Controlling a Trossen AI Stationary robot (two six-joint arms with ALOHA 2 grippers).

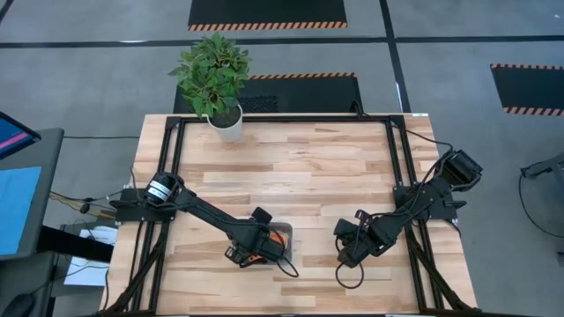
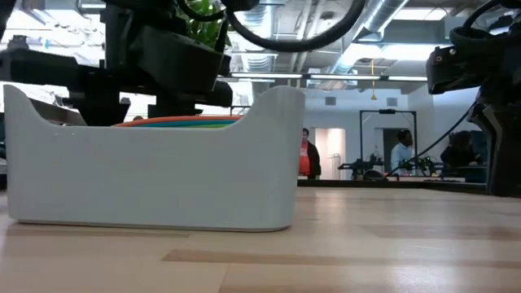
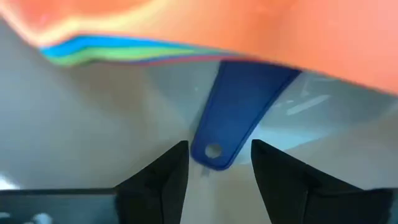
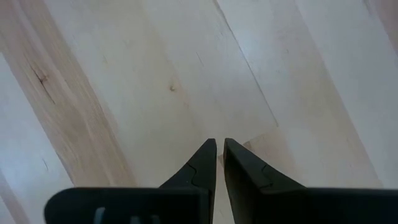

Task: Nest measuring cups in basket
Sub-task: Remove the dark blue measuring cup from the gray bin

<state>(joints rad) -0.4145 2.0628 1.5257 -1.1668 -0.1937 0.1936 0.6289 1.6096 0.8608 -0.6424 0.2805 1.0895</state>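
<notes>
The pale basket (image 2: 155,175) stands near the table's front edge, and its rim (image 1: 288,231) shows beside my left arm. Inside it lies a nested stack of measuring cups. The orange cup (image 3: 249,31) is on top, with light blue, green and red rims (image 3: 93,53) beneath it. A dark blue handle (image 3: 239,106) sticks out from under the stack. My left gripper (image 3: 217,155) points down into the basket, open, one finger on each side of that handle's holed end. My right gripper (image 4: 219,146) hangs shut over bare wood, to the right of the basket (image 1: 346,255). My left gripper's fingers (image 3: 177,165) stand on either side of the dark blue handle's free end (image 3: 211,152), coming from above. I cannot tell whether either finger touches it. The handle lies low in the basket under the stacked cups.
A potted plant in a white pot (image 1: 220,88) stands at the table's far edge. A cable loop (image 1: 348,277) lies near my right gripper. People (image 2: 308,155) stand in the room beyond. Bare wood (image 1: 308,167) stretches between the arms and the far edge.
</notes>
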